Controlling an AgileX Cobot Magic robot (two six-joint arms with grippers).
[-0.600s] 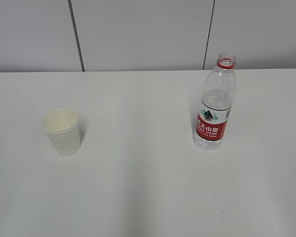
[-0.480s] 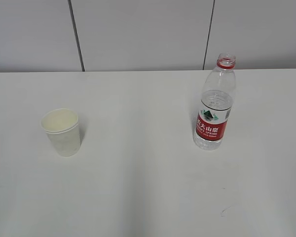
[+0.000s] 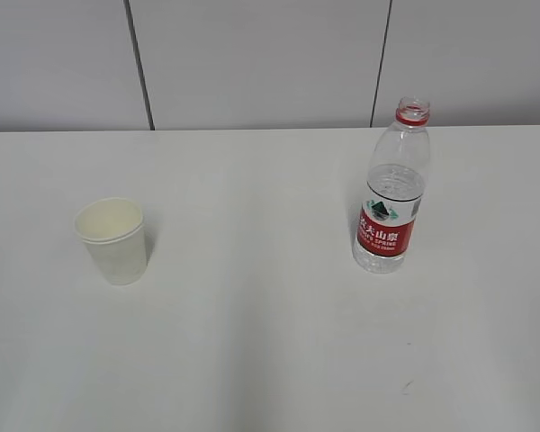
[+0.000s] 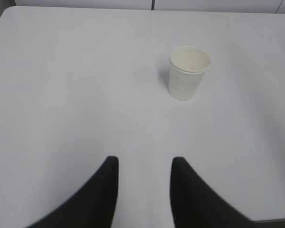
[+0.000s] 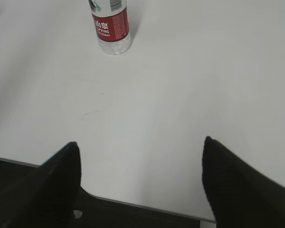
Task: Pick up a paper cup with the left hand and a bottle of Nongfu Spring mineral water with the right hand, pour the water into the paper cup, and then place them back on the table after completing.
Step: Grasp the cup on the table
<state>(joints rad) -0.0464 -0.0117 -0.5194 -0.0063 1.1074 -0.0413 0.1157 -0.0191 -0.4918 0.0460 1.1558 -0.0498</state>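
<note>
White and small, the paper cup (image 3: 112, 240) stands upright on the table (image 3: 252, 342), well apart from the water bottle (image 3: 392, 193) with its red label. Left gripper (image 4: 143, 164) and right gripper (image 5: 140, 149) both have fingers spread, holding nothing.

Left gripper (image 4: 143, 164) hangs in the air with its black fingers (image 4: 109, 190) a narrow gap apart, while the right hand (image 5: 140, 145) hovers, fingers (image 5: 61, 175) spread wide, gripping nothing.
</note>
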